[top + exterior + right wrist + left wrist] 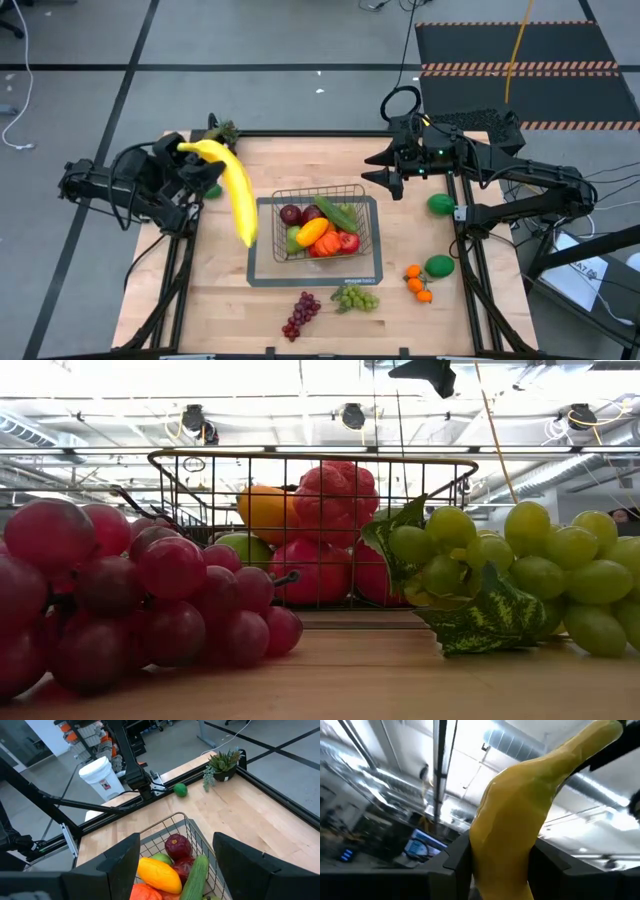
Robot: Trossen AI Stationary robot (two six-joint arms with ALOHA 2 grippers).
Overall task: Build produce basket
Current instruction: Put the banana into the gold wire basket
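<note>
Dark-red plastic grape bunch (140, 595), green grapes (520, 560), oranges (418, 283) and green balls (439, 204) remain outside the part-filled silvery wire-mesh basket (318, 203); left gripper (196, 160), at its 9 o'clock, grips the yellow plastic banana (235, 190); right gripper (175, 862) hovers open, empty.

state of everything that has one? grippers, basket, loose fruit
left gripper: shut on banana, held above table
right gripper: open, empty, above basket
basket: upright, partly filled
red grapes: on table
green grapes: on table
oranges: on table
</note>
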